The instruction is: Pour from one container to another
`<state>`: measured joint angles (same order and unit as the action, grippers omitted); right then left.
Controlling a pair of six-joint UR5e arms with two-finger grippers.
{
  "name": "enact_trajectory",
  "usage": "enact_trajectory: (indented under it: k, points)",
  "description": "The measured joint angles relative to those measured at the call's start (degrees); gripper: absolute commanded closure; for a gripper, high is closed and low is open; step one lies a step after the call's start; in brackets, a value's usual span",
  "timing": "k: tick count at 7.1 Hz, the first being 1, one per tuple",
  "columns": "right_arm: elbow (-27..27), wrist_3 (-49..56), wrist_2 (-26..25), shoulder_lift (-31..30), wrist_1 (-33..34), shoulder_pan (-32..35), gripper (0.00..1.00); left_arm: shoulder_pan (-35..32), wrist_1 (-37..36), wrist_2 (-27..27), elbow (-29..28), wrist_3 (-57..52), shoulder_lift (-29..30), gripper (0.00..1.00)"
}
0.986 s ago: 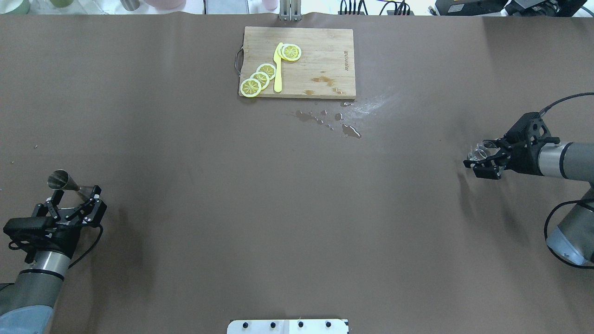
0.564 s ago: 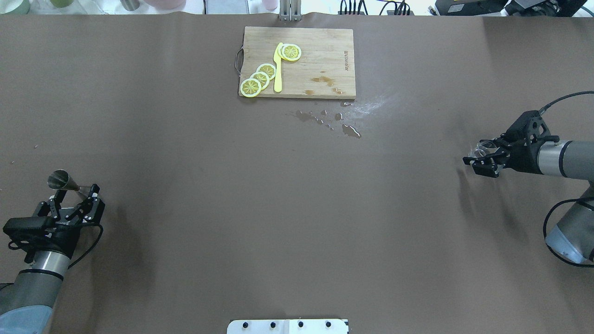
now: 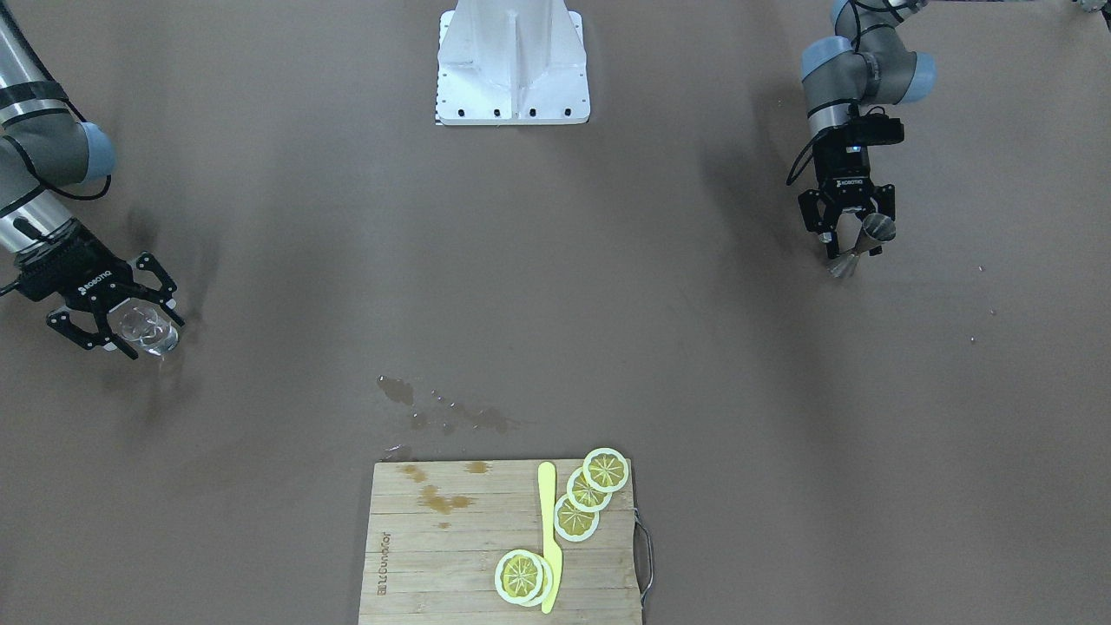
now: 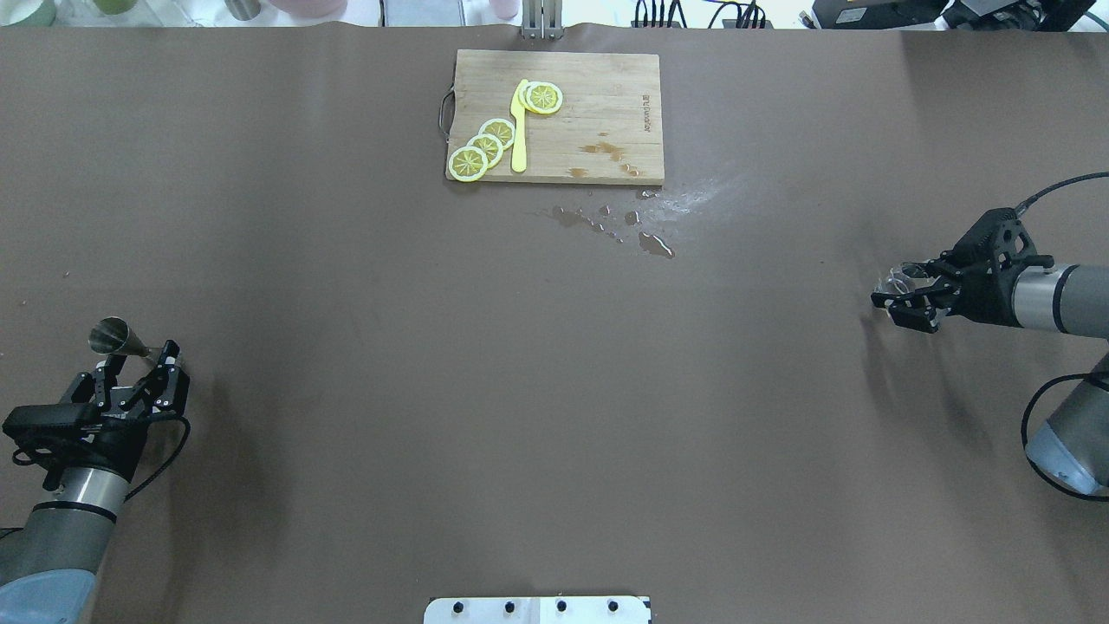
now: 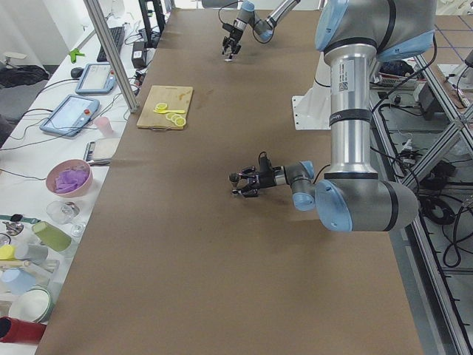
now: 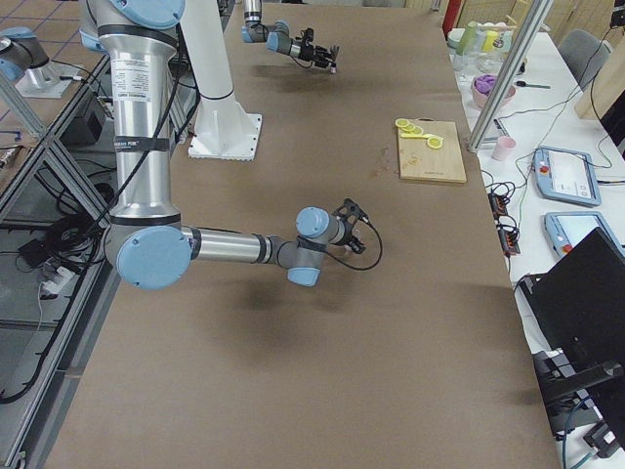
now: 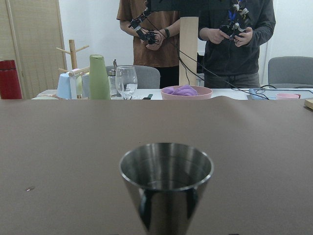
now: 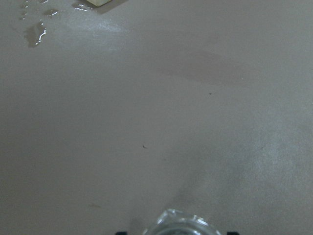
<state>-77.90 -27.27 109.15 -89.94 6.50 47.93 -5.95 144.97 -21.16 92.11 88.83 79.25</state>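
Observation:
A steel jigger stands upright on the brown table at the near left and fills the middle of the left wrist view. My left gripper is open just behind it, fingers spread and apart from it; in the front view the left gripper frames the jigger. At the right, a clear glass sits between the spread fingers of my open right gripper. From the front, the glass looks narrower than the gap of the right gripper. Only the glass rim shows in the right wrist view.
A wooden cutting board lies at the far middle with lemon slices and a yellow knife. Spilled liquid marks the table just in front of it. The robot's white base is at the near edge.
My left gripper has begun to close while the jigger stayed put. The right gripper has turned and shifted slightly rightward; the glass has barely moved.

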Motion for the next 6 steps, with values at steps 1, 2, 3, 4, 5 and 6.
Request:
enact_trajectory:
  k: [1, 2, 3, 4, 5, 6]
  points:
    - [0.1, 0.0, 0.0, -0.1, -0.9, 0.3, 0.26, 0.0, 0.4, 0.1, 0.0, 0.0, 0.0, 0.49]
    - [0.5, -0.1, -0.1, 0.0, -2.5, 0.5, 0.25, 0.0, 0.8, 0.2, 0.0, -0.1, -0.1, 0.49]
    - [1.1, -0.1, -0.3, 0.1, -4.6, 0.5, 0.25, -0.1, 1.0, 0.3, 0.0, -0.1, -0.1, 0.51]
    - [1.6, -0.1, -0.4, 0.1, -6.3, 0.6, 0.25, -0.1, 1.2, 0.4, -0.1, -0.1, -0.1, 0.52]
    - [2.3, -0.1, -0.4, 0.2, -8.0, 0.6, 0.25, -0.1, 1.5, 0.4, -0.2, -0.1, -0.1, 0.53]
    - [3.3, -0.1, -0.6, 0.6, -9.4, 0.6, 0.25, -0.1, 2.2, 0.4, -0.7, -0.1, -0.1, 0.53]
